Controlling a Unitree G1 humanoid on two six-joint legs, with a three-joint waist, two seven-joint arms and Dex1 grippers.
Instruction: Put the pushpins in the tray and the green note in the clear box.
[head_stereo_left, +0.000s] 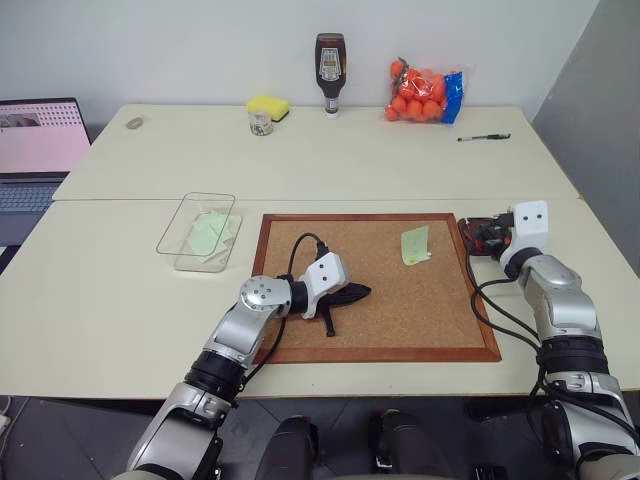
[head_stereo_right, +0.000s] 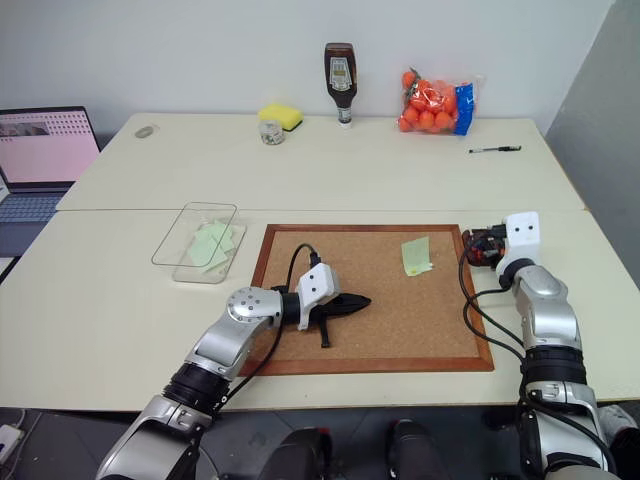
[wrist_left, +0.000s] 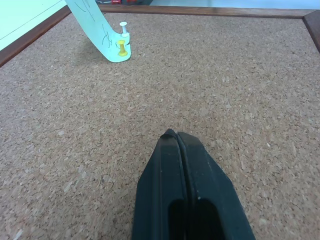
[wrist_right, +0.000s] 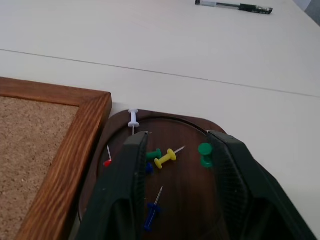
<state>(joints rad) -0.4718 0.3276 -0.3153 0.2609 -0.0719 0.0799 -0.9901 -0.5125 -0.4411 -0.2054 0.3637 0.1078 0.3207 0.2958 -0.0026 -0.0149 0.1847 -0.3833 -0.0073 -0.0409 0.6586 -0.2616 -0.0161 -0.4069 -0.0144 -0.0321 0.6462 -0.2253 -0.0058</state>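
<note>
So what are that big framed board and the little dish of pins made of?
The board looks like cork: speckled, grainy, matte tan surface, in a reddish-brown wooden frame with visible grain. The dish looks like dark wood with a smooth, slightly glossy finish, though it could be a lookalike. The pins seem to have shiny plastic heads on thin metal points.

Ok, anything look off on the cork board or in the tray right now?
One thing: the green note on the cork board is curling up off the surface, with a yellow pin and a white pin at one end. The pins in the tray look fine.
</note>
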